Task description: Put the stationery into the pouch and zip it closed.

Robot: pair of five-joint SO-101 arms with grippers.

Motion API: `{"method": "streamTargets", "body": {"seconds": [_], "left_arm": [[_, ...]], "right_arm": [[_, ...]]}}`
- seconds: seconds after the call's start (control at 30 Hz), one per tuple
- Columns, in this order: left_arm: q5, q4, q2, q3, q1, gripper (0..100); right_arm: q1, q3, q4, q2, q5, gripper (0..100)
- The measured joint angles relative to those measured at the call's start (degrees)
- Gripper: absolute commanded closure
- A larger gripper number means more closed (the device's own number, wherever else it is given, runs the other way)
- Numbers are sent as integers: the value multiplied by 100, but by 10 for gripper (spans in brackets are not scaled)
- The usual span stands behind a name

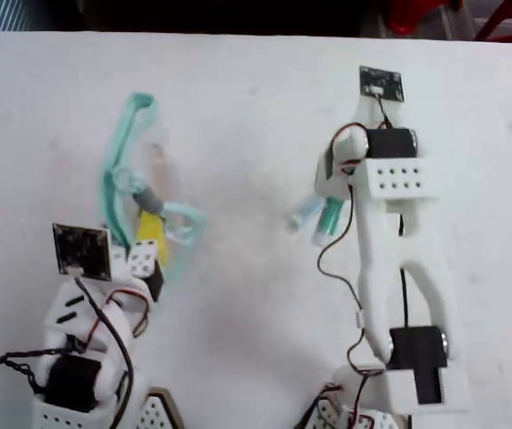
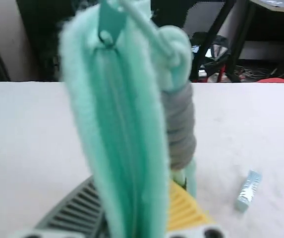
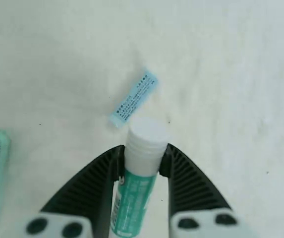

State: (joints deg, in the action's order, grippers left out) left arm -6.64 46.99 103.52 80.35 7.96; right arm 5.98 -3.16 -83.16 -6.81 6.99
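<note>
At the near left of the white surface [image 1: 238,107], the left end effector [image 1: 146,246] is pinched on the near end of the pouch [image 2: 117,148], with one grey ribbed finger [image 2: 80,210] and one yellow [image 2: 187,210] on either side of it. The pouch has mint-green edging and see-through sides, and it stretches away from that grip toward the far side. Its zip band runs along the middle to a green pull tab [image 2: 111,22] at the far end. A looped cord with a grey wrap [image 2: 180,126] hangs beside the band. Whether the zip is open, or whether anything lies inside, cannot be told.

To the right, well apart from the pouch, a small pale-blue packet [image 1: 305,214] lies flat on the surface. Just beside it, the right end effector [image 3: 142,148] has its black fingers clamped on a glue stick [image 3: 141,168]. The stick has a white cap and a green label, and the cap points out past the fingertips toward the packet.
</note>
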Motion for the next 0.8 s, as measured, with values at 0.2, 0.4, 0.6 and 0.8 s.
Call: {"method": "streamTargets", "body": {"seconds": [0.2,0.4,0.6,0.8], "left_arm": [[484,0,0,-26,730,976],[545,0,0,-193,1160,974],[545,0,0,-193,1310,973],[545,0,0,-132,1310,976]], "right_arm": [[-62,0,0,-413,-105,981],[-114,-114,114,-422,-105,981],[-141,-958,888,-422,-114,981],[-97,-1029,993,-422,-114,981]]}}
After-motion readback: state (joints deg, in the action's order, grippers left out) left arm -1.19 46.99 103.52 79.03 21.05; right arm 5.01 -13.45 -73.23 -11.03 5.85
